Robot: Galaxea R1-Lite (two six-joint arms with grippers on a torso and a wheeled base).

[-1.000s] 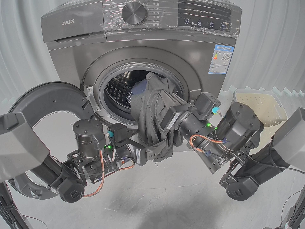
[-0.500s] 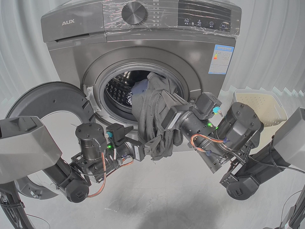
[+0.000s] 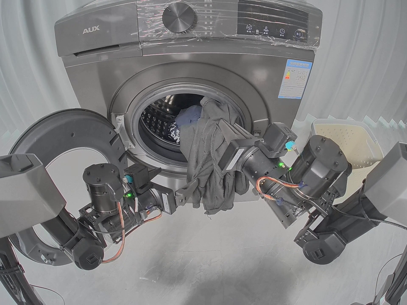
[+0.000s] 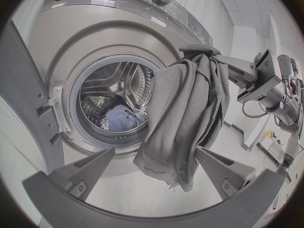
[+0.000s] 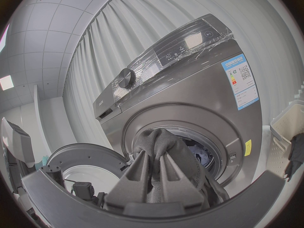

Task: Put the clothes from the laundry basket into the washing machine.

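A grey garment (image 3: pixel 210 157) hangs from my right gripper (image 3: pixel 215 124), which is shut on its top right at the mouth of the washing machine (image 3: pixel 186 64). In the right wrist view the right gripper (image 5: pixel 155 162) pinches the grey garment (image 5: pixel 164 143) between its fingers. My left gripper (image 3: pixel 186 190) stands open low at the garment's left, just off its hanging edge. From the left wrist, the left gripper (image 4: pixel 154 152) spreads wide with the grey garment (image 4: pixel 183 111) hanging beyond it. A blue garment (image 4: pixel 120 119) lies inside the drum.
The round door (image 3: pixel 63 132) is swung open to the left of the drum. A white laundry basket (image 3: pixel 347 140) stands on the floor at the machine's right. A dark piece of clothing (image 5: pixel 296 155) hangs over the basket's rim. Bare floor lies in front.
My left arm has drawn back to the left, away from the garment's lower edge. The right gripper has held the garment almost in place.
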